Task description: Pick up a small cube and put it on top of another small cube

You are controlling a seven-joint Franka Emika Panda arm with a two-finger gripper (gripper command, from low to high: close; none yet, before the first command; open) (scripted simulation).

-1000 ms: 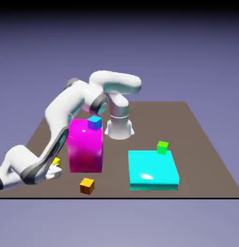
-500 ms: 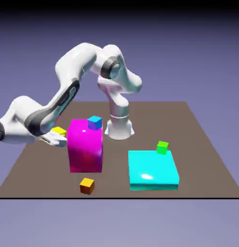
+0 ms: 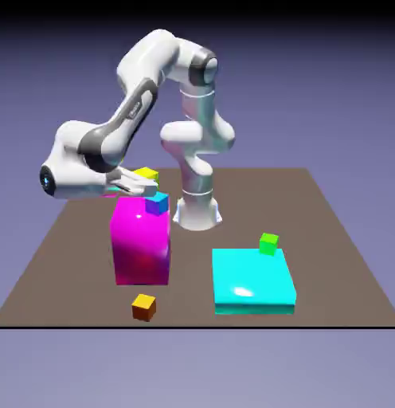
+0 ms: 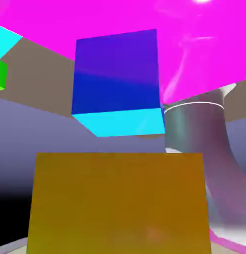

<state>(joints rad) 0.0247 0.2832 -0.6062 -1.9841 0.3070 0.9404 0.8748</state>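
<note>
Two fingers (image 3: 146,185) around yellow cube (image 3: 147,173), above blue cube (image 3: 157,204).

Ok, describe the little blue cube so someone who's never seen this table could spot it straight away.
Find the tall magenta block at the exterior view's left. The blue cube sits on its top, at the corner nearest the robot's base. It is the only blue cube; the orange cube lies on the table, the green cube on the cyan slab.

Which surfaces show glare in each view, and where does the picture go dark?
Exterior view: white glare patches on the magenta block and the cyan slab; the backdrop darkens to black along the top edge. Hand view: a bright highlight streaks the magenta block near the top; the yellow cube looks dull ochre in shade; the lower left corner is black.
</note>
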